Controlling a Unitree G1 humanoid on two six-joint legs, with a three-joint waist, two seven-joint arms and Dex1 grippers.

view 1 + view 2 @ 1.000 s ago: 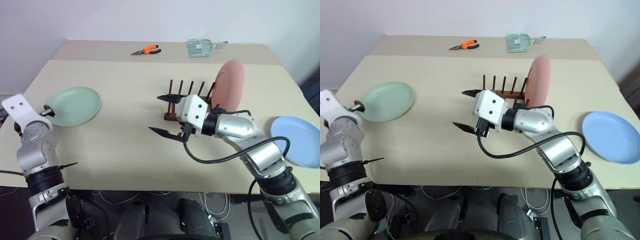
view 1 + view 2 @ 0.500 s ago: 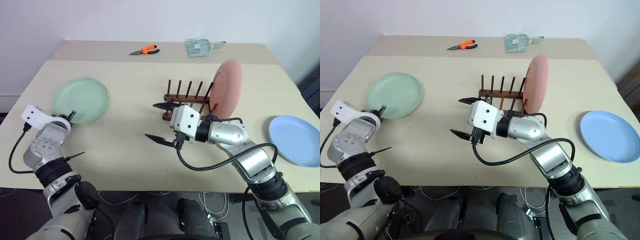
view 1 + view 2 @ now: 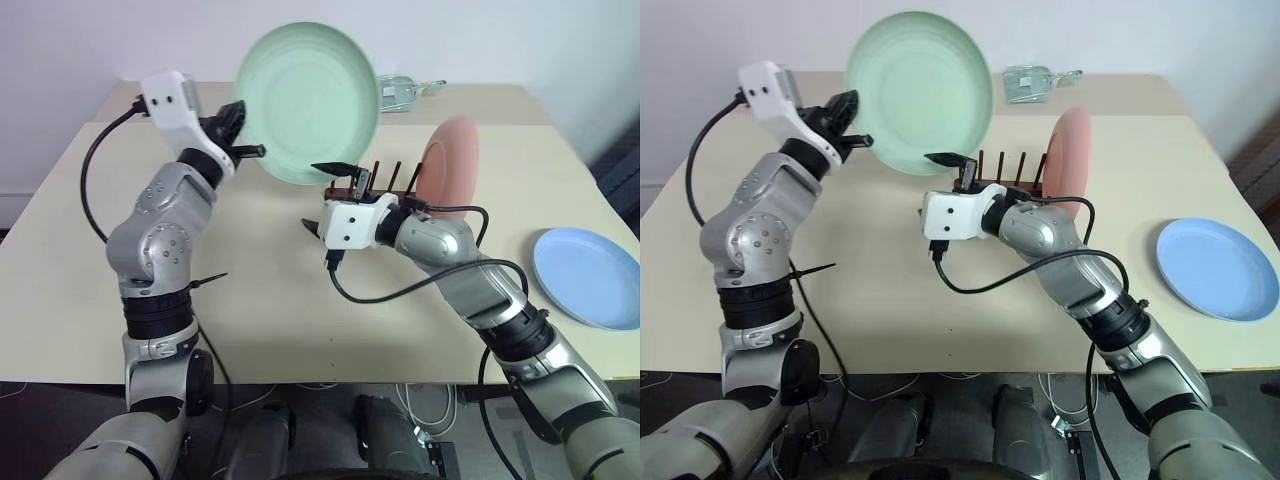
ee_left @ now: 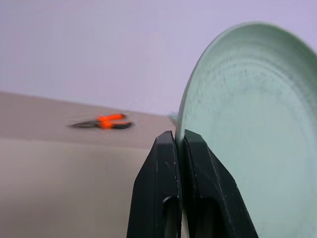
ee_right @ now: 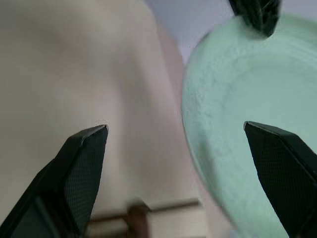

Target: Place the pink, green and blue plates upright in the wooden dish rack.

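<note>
The green plate hangs tilted on edge in the air, above and left of the wooden dish rack. My left gripper is shut on its left rim, which sits pinched between the black fingers. The pink plate stands upright at the rack's right end. Flat on the table at the right lies the blue plate. My right gripper is open with nothing in it, just left of the rack and below the green plate; its fingers stand wide apart.
Orange-handled pliers lie on the far table. A clear plastic bag sits at the back, right of the raised plate. A black cable loops from my right wrist over the table.
My left gripper shut on the green plate's rim, then lifted it off the table and swung it up and right toward the rack. My right gripper rolled and moved forward, still open.
</note>
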